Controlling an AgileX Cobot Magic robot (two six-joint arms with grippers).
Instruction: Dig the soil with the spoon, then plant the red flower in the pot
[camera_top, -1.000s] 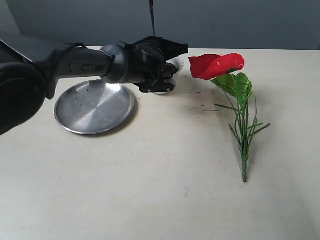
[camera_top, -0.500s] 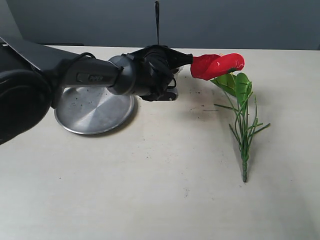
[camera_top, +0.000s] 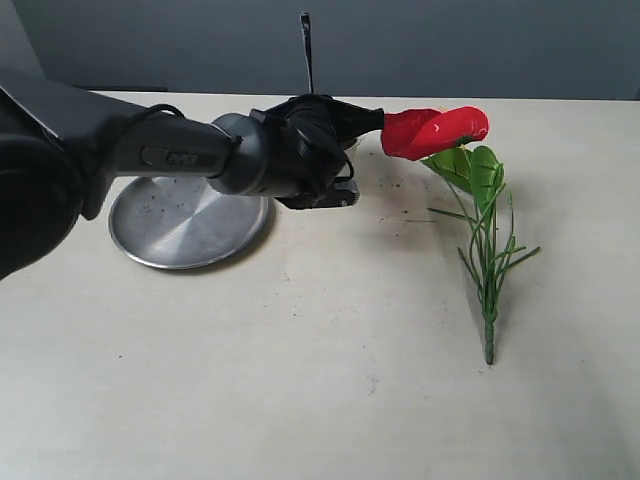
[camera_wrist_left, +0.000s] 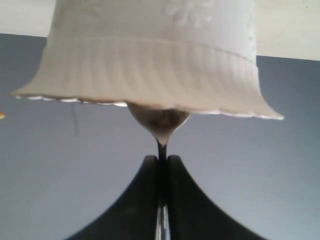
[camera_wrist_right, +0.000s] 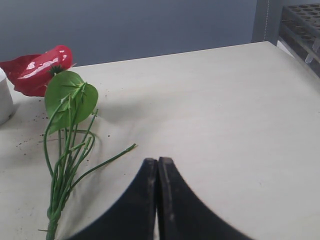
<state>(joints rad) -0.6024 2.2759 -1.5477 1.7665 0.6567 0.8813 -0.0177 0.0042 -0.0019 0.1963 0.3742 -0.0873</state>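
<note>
My left gripper (camera_wrist_left: 161, 160) is clamped shut on the spoon (camera_wrist_left: 159, 120), whose bowl sits at the mouth of the pot (camera_wrist_left: 150, 60), upper middle of the exterior view. The soil inside is hidden from me. The red flower (camera_top: 435, 130) lies just right of there, its bloom close to my fingers. Levering hard could tip the pot; swinging right could knock the bloom. My right gripper (camera_wrist_right: 158, 200) is closed and empty
</note>
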